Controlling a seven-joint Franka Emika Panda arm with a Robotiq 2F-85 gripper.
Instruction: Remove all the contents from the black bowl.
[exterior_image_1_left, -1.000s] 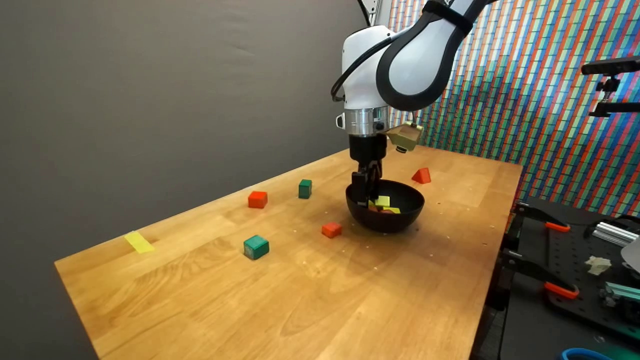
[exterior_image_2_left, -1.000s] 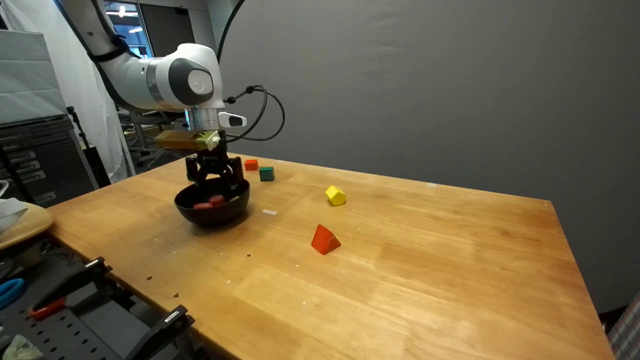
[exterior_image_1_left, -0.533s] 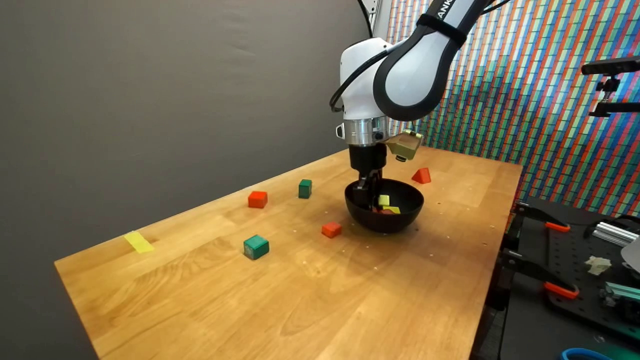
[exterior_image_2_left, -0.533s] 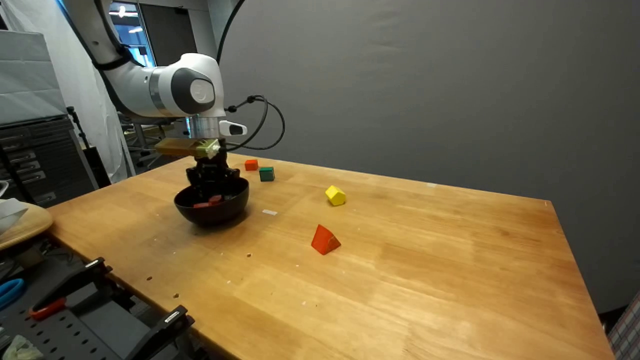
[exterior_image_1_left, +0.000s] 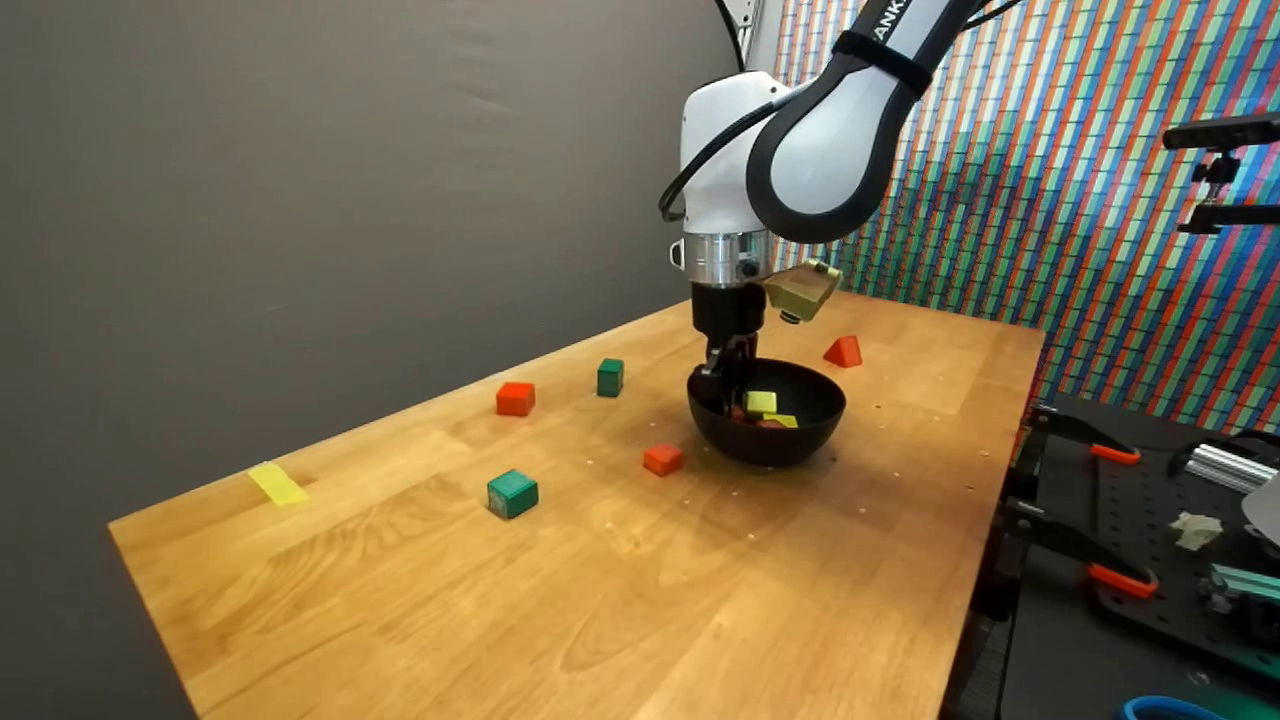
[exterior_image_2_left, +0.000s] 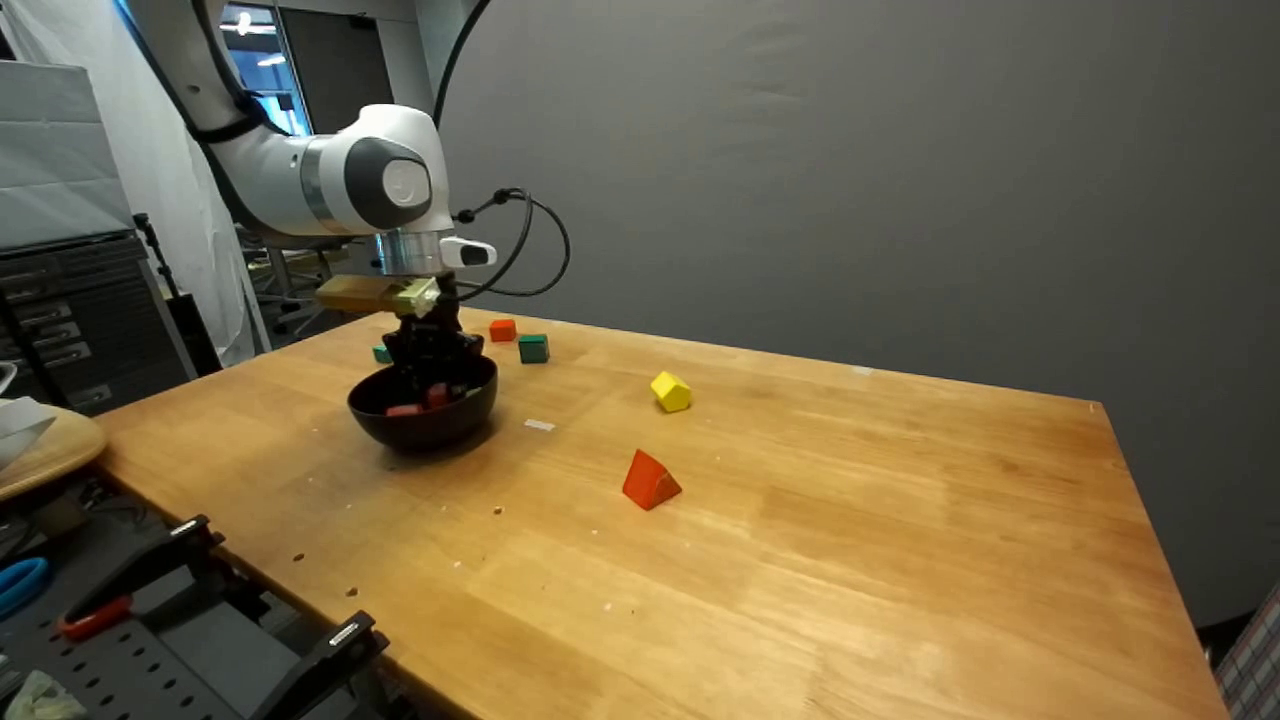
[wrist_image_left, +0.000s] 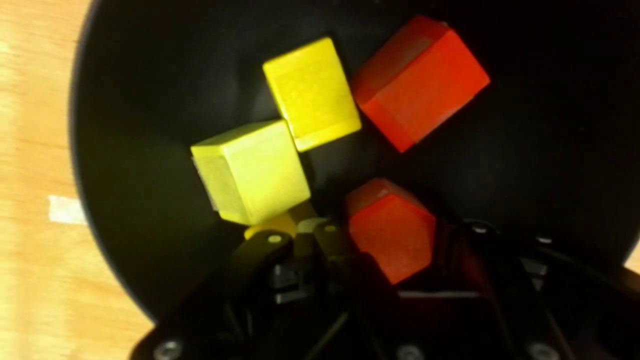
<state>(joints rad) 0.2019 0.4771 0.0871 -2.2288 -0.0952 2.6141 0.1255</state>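
Note:
The black bowl stands upright on the wooden table, with my gripper reaching down inside its rim. A red many-sided block sits between the fingers, which press in on it from both sides. Deeper in the bowl lie another red block and two yellow blocks resting against each other. A further yellow piece is partly covered by a finger. In an exterior view the held red block shows under the gripper, near the bowl's inner wall.
Loose blocks lie around the bowl: red, green, another green, a small red one, a red wedge and a yellow one. Yellow tape marks the table's edge. Clamps grip a nearby edge.
The gripper has gone down into the bowl and its jaws have come together on the red block. Over the last half second the arm has shifted slightly.

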